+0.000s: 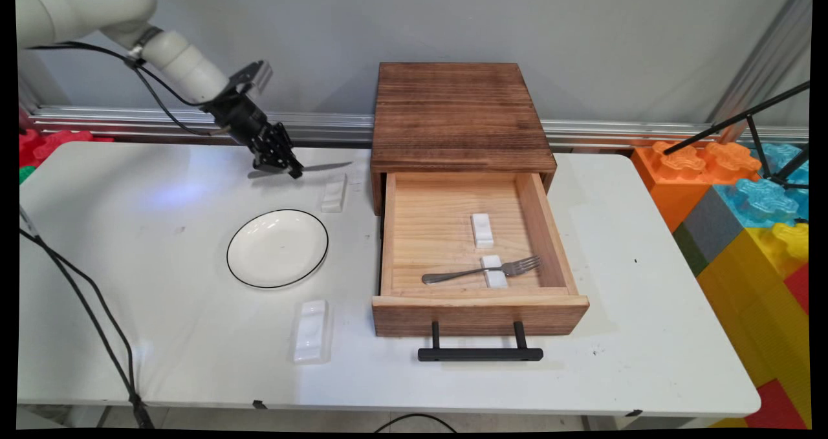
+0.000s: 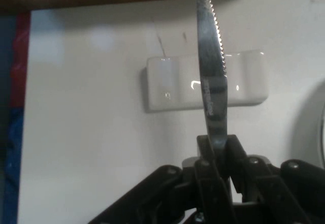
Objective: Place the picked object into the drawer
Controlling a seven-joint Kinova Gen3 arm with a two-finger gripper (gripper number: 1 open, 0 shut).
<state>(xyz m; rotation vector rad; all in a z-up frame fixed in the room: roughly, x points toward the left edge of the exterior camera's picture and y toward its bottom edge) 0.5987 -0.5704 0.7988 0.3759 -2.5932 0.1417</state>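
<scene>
While the end effector (image 1: 286,165) is clamped on the knife (image 2: 212,76), upper left, its thin grip could let it twist above the white rest (image 2: 205,81).

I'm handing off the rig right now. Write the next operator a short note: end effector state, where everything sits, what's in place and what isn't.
End effector: shut on the knife, blade pointing toward the wooden drawer box, held above the table, over the far white rest.
Plate: on the table, left of the drawer.
Near white rest: on the table, in front of the plate, nothing on it.
Drawer: pulled open. Inside, the fork lies across one white rest; the second drawer rest is bare.
In place: fork on its rest. Not in place: knife, held in the air.
</scene>
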